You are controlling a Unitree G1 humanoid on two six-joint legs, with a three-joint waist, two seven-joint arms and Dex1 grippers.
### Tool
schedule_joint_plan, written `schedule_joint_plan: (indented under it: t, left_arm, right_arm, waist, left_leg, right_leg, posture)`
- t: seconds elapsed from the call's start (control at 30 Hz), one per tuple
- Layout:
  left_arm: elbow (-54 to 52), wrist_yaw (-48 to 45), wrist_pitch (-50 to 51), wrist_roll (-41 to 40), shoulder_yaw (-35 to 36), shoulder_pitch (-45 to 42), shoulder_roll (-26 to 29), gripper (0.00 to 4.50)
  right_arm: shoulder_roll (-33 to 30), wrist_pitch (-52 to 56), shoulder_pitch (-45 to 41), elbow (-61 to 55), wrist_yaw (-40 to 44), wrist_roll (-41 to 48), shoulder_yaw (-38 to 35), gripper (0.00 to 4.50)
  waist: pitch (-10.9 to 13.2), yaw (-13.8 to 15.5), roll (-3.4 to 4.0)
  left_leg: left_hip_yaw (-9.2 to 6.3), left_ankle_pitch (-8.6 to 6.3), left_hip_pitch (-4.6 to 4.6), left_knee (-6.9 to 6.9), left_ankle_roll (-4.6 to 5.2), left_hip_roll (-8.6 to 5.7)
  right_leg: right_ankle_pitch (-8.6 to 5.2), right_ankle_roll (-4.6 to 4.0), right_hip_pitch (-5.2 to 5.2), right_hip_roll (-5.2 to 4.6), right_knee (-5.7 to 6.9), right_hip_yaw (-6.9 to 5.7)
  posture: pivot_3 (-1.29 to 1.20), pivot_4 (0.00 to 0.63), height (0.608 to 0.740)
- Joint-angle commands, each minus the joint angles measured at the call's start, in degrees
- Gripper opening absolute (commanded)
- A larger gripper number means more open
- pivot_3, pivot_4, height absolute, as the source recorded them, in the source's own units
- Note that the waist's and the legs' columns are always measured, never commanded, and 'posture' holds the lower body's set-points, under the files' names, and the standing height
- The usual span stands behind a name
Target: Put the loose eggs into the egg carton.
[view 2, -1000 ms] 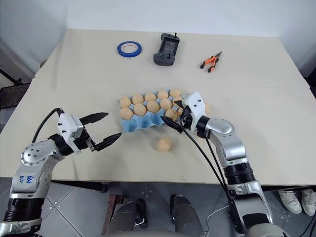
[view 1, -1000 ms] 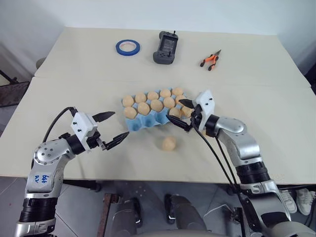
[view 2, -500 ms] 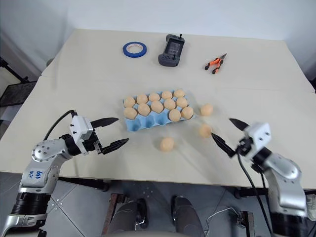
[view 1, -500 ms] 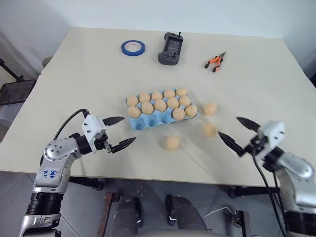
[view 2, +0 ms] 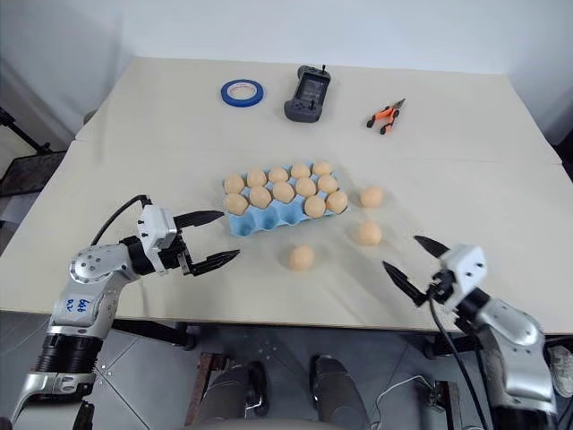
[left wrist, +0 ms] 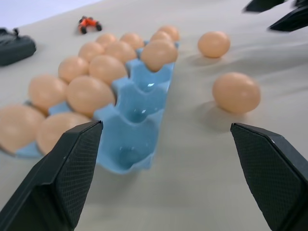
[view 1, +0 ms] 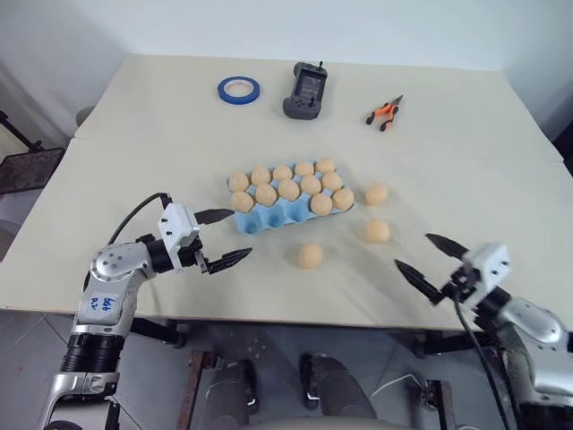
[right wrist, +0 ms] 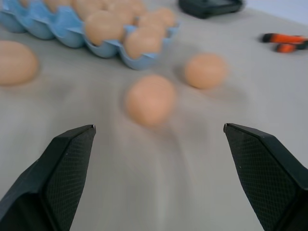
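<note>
Near the table's [view 1: 107, 179] front edge, three loose eggs [view 1: 310, 256] await the egg carton [view 1: 269, 219]. Both the left gripper [view 1: 224, 237] and right gripper [view 1: 431, 265] gape empty; next comes closing on an egg.

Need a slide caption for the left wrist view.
Open left gripper faces the egg carton, three front cups empty, two loose eggs beside it.

— What's on that pale table [view 1: 134, 161]?

— A blue egg carton [view 1: 269, 218] mid-table, with three loose eggs [view 1: 310, 256] on the bare top by it: one in front, two off its right end.

— And further back?

— A blue tape ring [view 1: 237, 88], a dark handheld controller [view 1: 303, 90] beside it, and orange-handled pliers [view 1: 383, 111] to their right.
</note>
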Motion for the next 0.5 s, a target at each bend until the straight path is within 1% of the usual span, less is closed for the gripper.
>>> schedule_joint_plan:
  t: [0.03,0.13,0.37,0.43,0.5]
  left_arm:
    - [-1.7,-1.7,0.1,-1.5,-0.1,-0.6,0.1,4.50]
    - [-3.1,-2.7,-0.5,-1.3,-0.7,-0.4,0.0,4.50]
    - [-5.5,-4.2,-1.6,-1.4,-1.6,0.8,-0.2,4.50]
    - [-6.6,-4.0,-1.2,-1.6,-1.6,1.2,-0.2,4.50]
    - [-7.3,-3.2,-0.6,-2.1,-1.0,1.6,-0.5,4.50]
  right_arm:
    - [-1.1,3.2,-4.6,0.4,-1.0,-1.4,2.8,4.47]
    - [-0.9,3.8,-9.4,4.9,-1.6,-3.9,5.5,4.47]
    - [0.3,1.9,-16.2,15.5,-2.8,-7.7,8.3,4.47]
    - [0.7,0.9,-17.1,16.9,-3.8,-8.3,8.0,4.09]
    - [1.3,-0.2,-17.6,17.6,-3.0,-7.4,7.7,3.57]
  waist:
    - [0.0,0.1,0.03]
    - [0.0,0.2,0.03]
    - [0.0,0.3,0.03]
    - [0.0,0.3,0.03]
    - [0.0,0.2,0.03]
  left_leg:
    - [0.00,0.00,-0.01,-0.01,0.00,0.00]
    - [0.00,0.00,-0.11,-0.02,0.00,0.01]
    - [0.00,-0.04,-0.18,-0.08,0.07,0.01]
    - [0.01,-0.04,-0.17,-0.06,0.07,0.01]
    - [0.01,-0.04,-0.17,0.00,0.08,0.01]
  right_leg:
    - [0.00,0.00,0.00,0.00,-0.01,-0.01]
    - [-0.01,-0.02,-0.09,0.00,0.00,-0.02]
    - [0.11,0.21,-0.17,0.00,0.02,-0.07]
    - [0.12,0.24,-0.17,0.01,0.03,-0.07]
    - [0.13,0.24,-0.17,0.01,0.07,-0.05]
  posture:
    - [0.00,0.150,0.740]
    - [0.00,0.150,0.740]
    - [0.00,0.150,0.740]
    - [0.00,0.150,0.740]
    - [0.00,0.150,0.740]
